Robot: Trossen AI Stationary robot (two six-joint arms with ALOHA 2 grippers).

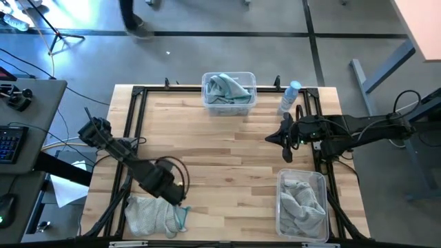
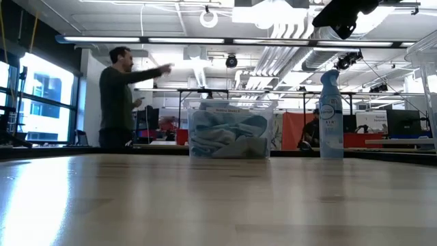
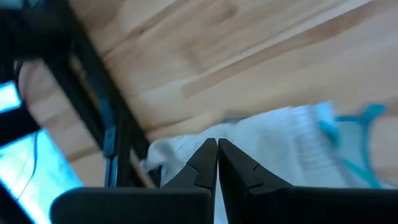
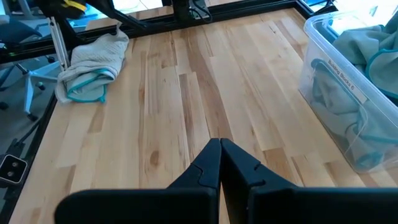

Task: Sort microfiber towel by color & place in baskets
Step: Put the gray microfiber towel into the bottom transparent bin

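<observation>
Left gripper [image 1: 180,200]: fingers clenched, empty, above the towel pile [image 1: 153,215] at the table's [image 1: 227,158] near-left corner.
Right gripper [image 1: 286,153]: clenched (holding nothing), near right edge.
Baskets: teal-towel basket [image 1: 229,93] far edge; grey-towel basket [image 1: 301,204] near-right corner.

A crumpled pile of grey and teal-edged towels [image 1: 153,215] lies at the counter's near left corner. A clear basket [image 1: 229,94] at the far edge holds teal towels; another clear basket [image 1: 301,204], near right, holds grey ones.
</observation>
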